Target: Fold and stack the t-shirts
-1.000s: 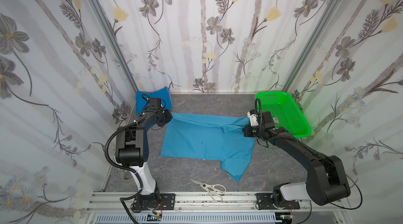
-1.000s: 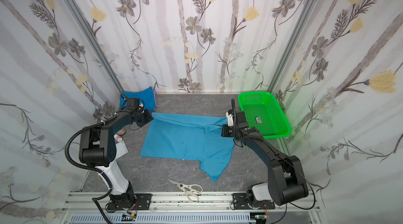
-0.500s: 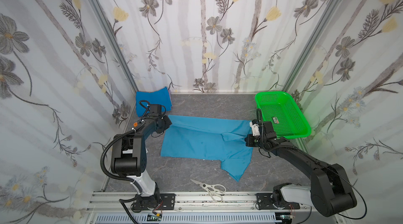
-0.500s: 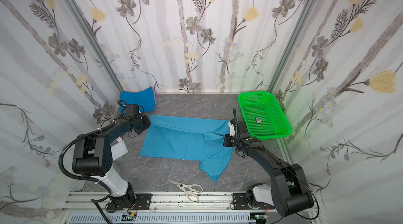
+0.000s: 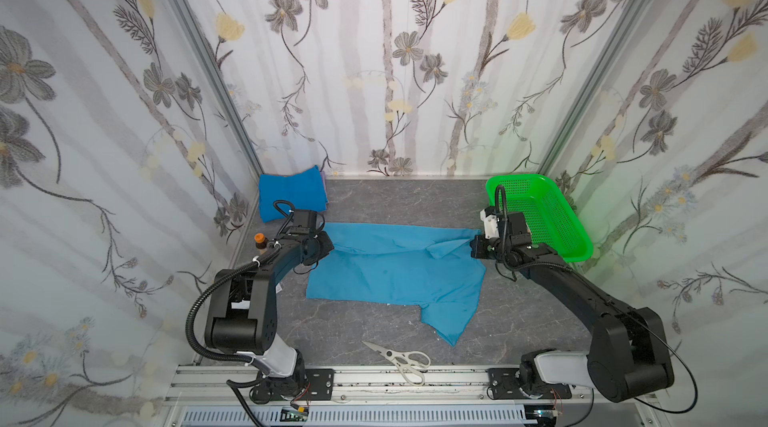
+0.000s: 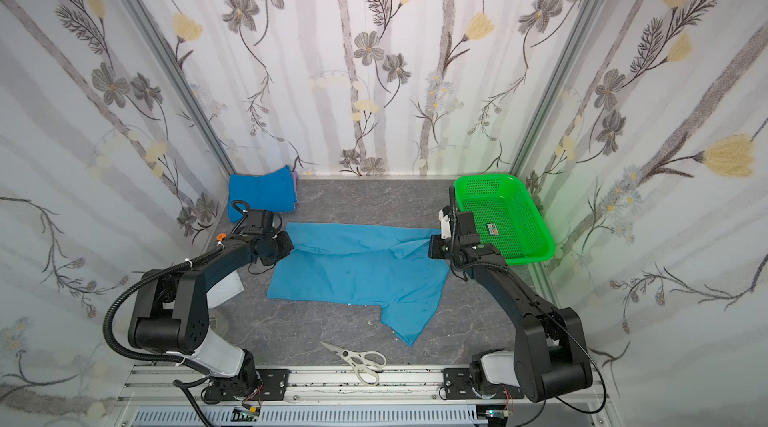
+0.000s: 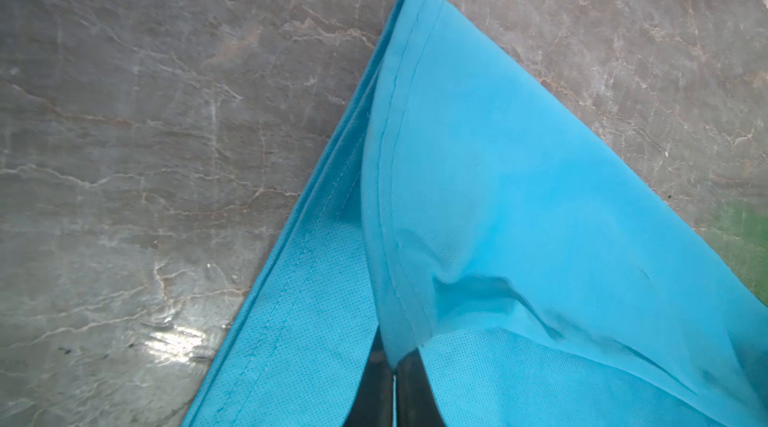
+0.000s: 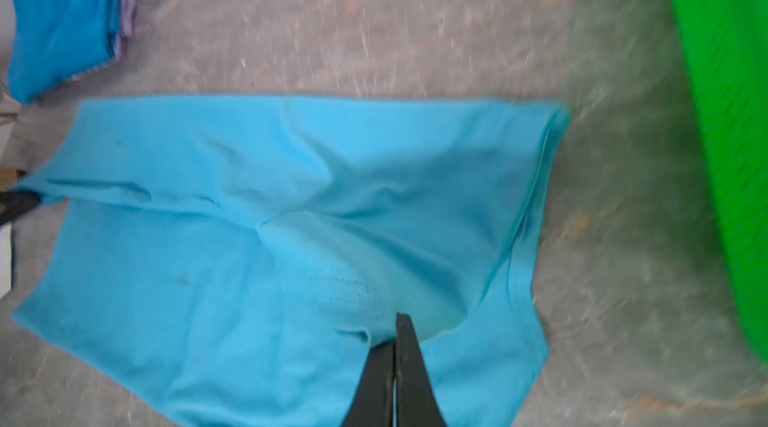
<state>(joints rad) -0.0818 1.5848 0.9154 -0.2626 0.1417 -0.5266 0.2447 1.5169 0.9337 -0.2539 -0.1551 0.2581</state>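
A light sky-blue t-shirt [image 5: 395, 271] [image 6: 357, 275] lies spread on the grey table, one sleeve pointing toward the front. My left gripper [image 5: 328, 244] [image 6: 289, 246] is shut on its far left corner. The left wrist view shows the cloth [image 7: 519, 196] pinched in that gripper [image 7: 394, 366]. My right gripper [image 5: 476, 244] [image 6: 432, 246] is shut on the shirt's far right corner. In the right wrist view that gripper [image 8: 395, 333] bunches the fabric [image 8: 249, 196]. A darker blue t-shirt [image 5: 291, 192] [image 6: 262, 192] [image 8: 58, 25] lies folded at the back left.
A green perforated basket [image 5: 540, 213] [image 6: 503, 217] [image 8: 727, 113] stands at the back right, close to my right arm. White-handled scissors [image 5: 399, 360] [image 6: 357, 360] lie near the front rail. A small orange-capped bottle [image 5: 259, 240] and a white sheet [image 6: 228, 285] sit by the left arm.
Both grippers stay shut on the shirt's far corners. The left one has shifted slightly toward the front and middle. The right one dipped forward and came back.
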